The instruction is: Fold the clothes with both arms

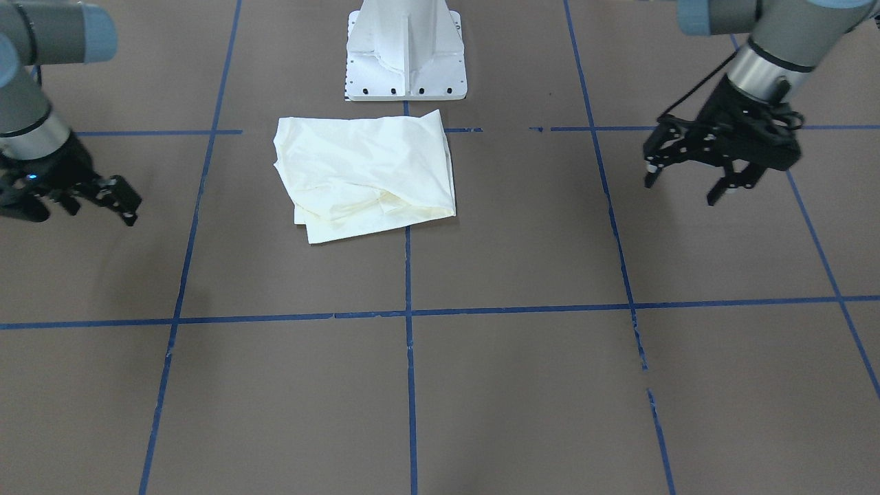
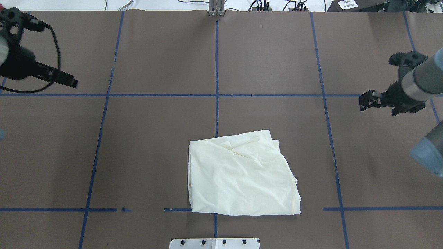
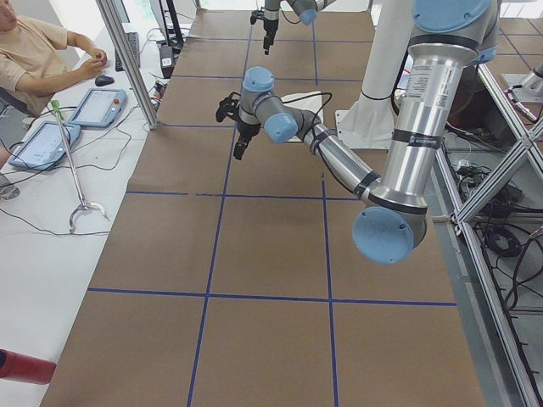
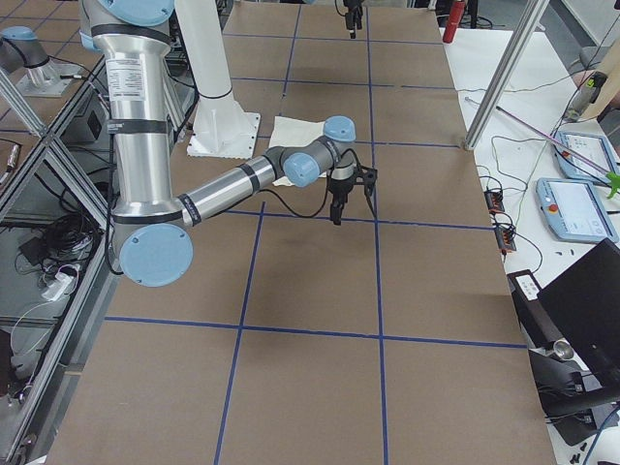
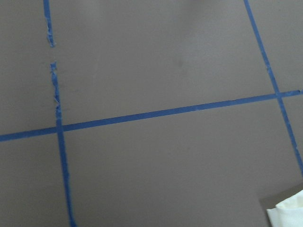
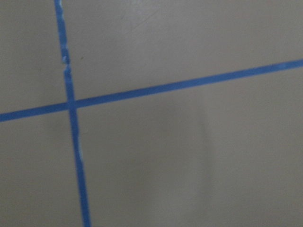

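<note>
The clothes are one cream shirt folded into a rough rectangle, plain side up, lying just in front of the robot's base. In the overhead view the clothes lie near the table's middle, with some wrinkles and a loose flap at the far edge. My left gripper hangs open above bare table, well off to the shirt's side, holding nothing. My right gripper hovers on the opposite side, also far from the shirt; its fingers stand apart and empty. A cream corner of the clothes shows in the left wrist view.
The white pedestal base stands right behind the shirt. Blue tape lines divide the brown table into squares. A seated person and tablets are at a side desk beyond the table's far edge.
</note>
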Available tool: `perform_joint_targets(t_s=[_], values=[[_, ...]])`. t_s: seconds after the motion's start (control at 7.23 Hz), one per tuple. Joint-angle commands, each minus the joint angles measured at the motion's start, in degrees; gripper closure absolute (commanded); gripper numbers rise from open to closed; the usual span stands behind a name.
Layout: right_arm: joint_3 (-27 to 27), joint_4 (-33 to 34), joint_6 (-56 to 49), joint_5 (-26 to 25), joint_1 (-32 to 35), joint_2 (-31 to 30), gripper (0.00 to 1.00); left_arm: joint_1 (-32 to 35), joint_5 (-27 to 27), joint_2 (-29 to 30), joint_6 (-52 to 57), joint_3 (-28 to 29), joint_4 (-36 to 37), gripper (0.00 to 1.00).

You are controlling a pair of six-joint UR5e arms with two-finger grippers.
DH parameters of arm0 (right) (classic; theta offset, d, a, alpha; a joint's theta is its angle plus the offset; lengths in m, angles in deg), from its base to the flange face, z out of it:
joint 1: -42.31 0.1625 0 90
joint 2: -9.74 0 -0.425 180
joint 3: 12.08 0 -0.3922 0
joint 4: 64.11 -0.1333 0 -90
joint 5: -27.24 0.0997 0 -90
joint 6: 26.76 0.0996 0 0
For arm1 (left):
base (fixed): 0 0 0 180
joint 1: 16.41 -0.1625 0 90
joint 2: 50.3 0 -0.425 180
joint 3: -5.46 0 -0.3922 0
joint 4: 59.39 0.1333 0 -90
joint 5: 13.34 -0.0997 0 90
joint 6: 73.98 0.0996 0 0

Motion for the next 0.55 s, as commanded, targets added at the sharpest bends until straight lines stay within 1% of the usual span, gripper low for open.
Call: perform_joint_targets(t_s=[0.0, 0.14, 0.28, 0.41], values=[[8.88, 0.43, -23.53, 6.51, 14.74, -0.08, 0.00, 14.39, 5.36, -1.96, 21.08, 8.53, -0.04, 0.01], [12.39, 0.43, -30.83, 8.70, 20.27, -0.26, 0.00, 19.76, 5.37, -1.87, 26.82, 13.09, -0.12, 0.01], [16.43, 0.60, -39.43, 10.20, 25.11, -0.08, 0.00, 24.95, 5.37, -1.00, 34.88, 17.66, 0.05, 0.01], [19.78, 0.60, -46.31, 12.30, 27.95, 0.09, 0.00, 27.78, 5.11, -0.03, 38.62, 19.97, 0.66, 0.01]])
